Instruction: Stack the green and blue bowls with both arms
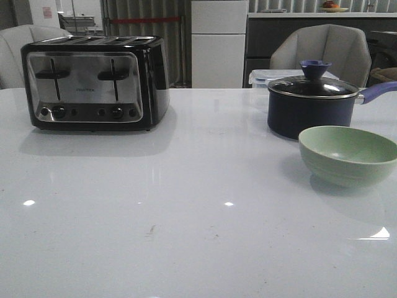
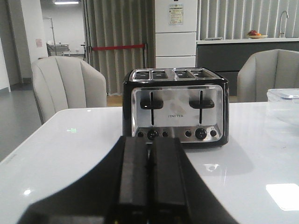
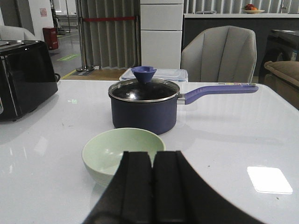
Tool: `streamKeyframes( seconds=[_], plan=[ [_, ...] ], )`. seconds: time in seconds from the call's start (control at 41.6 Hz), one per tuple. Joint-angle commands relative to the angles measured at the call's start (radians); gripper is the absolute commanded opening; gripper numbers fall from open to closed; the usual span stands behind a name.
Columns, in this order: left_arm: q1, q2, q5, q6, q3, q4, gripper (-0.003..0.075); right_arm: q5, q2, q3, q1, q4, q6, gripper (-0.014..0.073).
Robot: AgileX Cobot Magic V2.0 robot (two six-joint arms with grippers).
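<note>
Green bowl stands on worktop, just in front of saucepan. Both grippers' jaws pressed together, apparently empty: left gripper, right gripper.

Bright, even overhead lighting; small ceiling-light glints on the glossy counter; soft shadows beneath objects; near tool slightly blurred.
</note>
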Motion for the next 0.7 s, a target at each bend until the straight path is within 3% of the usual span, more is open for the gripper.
streamKeyframes(
  seconds=[0.0, 0.168, 0.529, 0.673],
  plan=[
    [-0.005, -0.019, -0.100, -0.011, -0.040, -0.007, 0.0093, -0.106, -0.020, -0.028, -0.001, -0.010, 0.000, 0.0055],
    [-0.005, -0.014, -0.036, -0.011, -0.222, -0.024, 0.0093, 0.018, -0.020, -0.184, -0.001, -0.010, 0.000, 0.0055],
    [-0.005, 0.219, 0.426, -0.011, -0.704, -0.024, 0.0093, 0.361, 0.163, -0.604, -0.001, -0.010, 0.000, 0.0055],
    [-0.005, 0.331, 0.544, -0.011, -0.784, -0.024, 0.0093, 0.509, 0.281, -0.688, -0.001, -0.010, 0.000, 0.0055]
  ],
)
